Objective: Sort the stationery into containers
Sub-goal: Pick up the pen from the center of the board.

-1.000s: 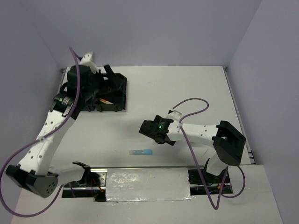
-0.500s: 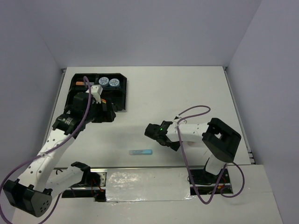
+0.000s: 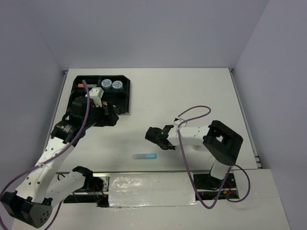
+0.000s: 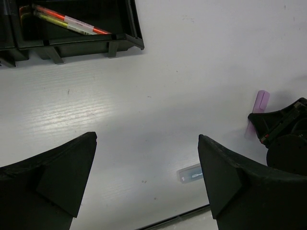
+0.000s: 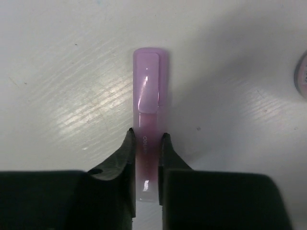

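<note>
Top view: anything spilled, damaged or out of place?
Nothing spilled or damaged. A blue highlighter lies loose on the table near its front edge, and the right gripper pinches a purple highlighter lying there too; both just unsorted.

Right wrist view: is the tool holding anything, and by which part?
Yes. The right tool is shut on the purple highlighter, pinching its barrel from both sides just below the clipped cap.
</note>
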Robot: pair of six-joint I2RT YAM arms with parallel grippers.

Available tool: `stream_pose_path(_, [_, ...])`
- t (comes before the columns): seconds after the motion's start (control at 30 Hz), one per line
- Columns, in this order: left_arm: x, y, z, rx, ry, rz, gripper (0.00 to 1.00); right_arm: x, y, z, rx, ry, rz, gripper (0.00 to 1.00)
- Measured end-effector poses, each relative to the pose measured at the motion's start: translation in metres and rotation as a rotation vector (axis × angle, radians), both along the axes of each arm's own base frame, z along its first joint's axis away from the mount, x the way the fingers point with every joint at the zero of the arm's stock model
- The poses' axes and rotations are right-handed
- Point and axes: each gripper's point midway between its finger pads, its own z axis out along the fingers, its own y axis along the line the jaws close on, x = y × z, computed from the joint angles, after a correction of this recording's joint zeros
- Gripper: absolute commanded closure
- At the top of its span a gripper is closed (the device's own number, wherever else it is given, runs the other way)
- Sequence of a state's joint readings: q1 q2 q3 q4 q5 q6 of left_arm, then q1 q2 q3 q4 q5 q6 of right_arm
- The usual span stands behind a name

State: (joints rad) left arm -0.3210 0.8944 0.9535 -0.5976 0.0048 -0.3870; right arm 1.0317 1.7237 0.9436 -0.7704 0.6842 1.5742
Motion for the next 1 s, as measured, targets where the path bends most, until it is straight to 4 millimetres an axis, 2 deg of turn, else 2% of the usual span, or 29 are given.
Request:
stream_pose_path(0.23, [-0.001,-0.003,-0.001,-0.026,0.007,0.005,0.01,0.009,0.015,0.003,-0.001,-0.023,0.145,1.00])
stream_pose_path(0.33, [-0.006,-0.017,-0.007,-0.113,0.029,-0.027,0.01,0.014,0.040,0.007,-0.005,-0.045,0.320,1.00])
stream_pose_path(0.4, [-0.012,-0.031,-0.013,-0.205,0.049,-0.057,0.01,0.007,0.075,0.014,0.040,-0.081,0.481,1.00])
stream_pose_path(0.47, [-0.021,-0.045,-0.019,-0.304,0.072,-0.091,0.01,-0.011,0.109,0.030,0.089,-0.130,0.662,1.00])
stream_pose_path(0.53, [-0.029,-0.056,-0.021,-0.392,0.092,-0.116,0.01,-0.031,0.137,0.054,0.158,-0.193,0.821,1.00])
stream_pose_path(0.63, [-0.035,-0.066,-0.009,-0.487,0.084,-0.136,0.01,-0.048,0.164,0.096,0.246,-0.297,0.957,1.00])
stream_pose_path(0.7, [-0.036,-0.069,0.003,-0.527,0.055,-0.141,0.01,-0.050,0.173,0.121,0.282,-0.365,1.005,1.00])
stream_pose_path(0.8, [-0.037,-0.072,0.016,-0.570,0.029,-0.151,0.01,-0.051,0.177,0.135,0.284,-0.407,1.050,1.00])
stream_pose_path(1.0, [-0.040,-0.077,0.019,-0.621,0.053,-0.159,0.06,-0.059,0.191,0.159,0.279,-0.472,1.123,1.00])
